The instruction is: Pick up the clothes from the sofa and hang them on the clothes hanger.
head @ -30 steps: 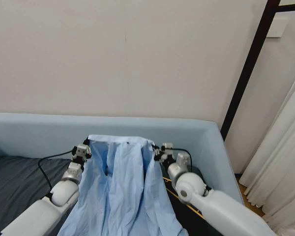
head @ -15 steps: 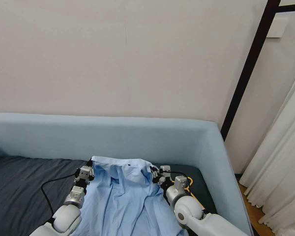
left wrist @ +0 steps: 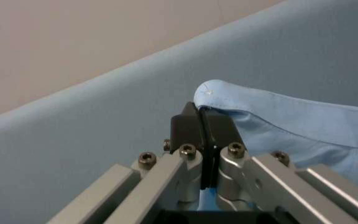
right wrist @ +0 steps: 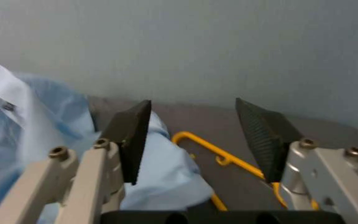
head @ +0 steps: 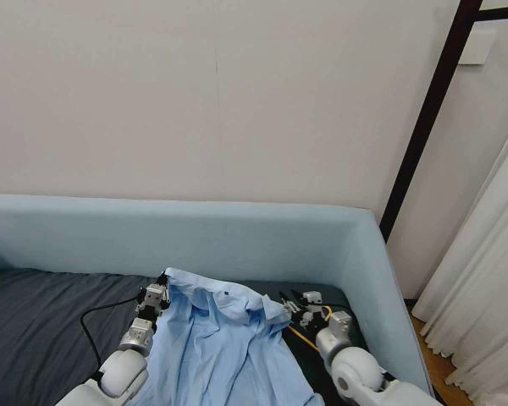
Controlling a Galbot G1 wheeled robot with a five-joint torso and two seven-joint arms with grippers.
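The left gripper [left wrist: 201,123] is pinching the shirt [head: 212,347] by one end of its collar on the sofa [head: 237,237] while the right gripper [right wrist: 193,121] is gaping empty beside it, above the hanger [right wrist: 225,156], so a one-sided lift is risking sag, slip or snagging.

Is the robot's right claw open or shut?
Open. The right gripper's two black fingers stand wide apart with nothing between them; the yellow hanger and the sofa show through the gap.

Part of hanger [right wrist: 190,135] (yellow) under shirt [right wrist: 166,179]
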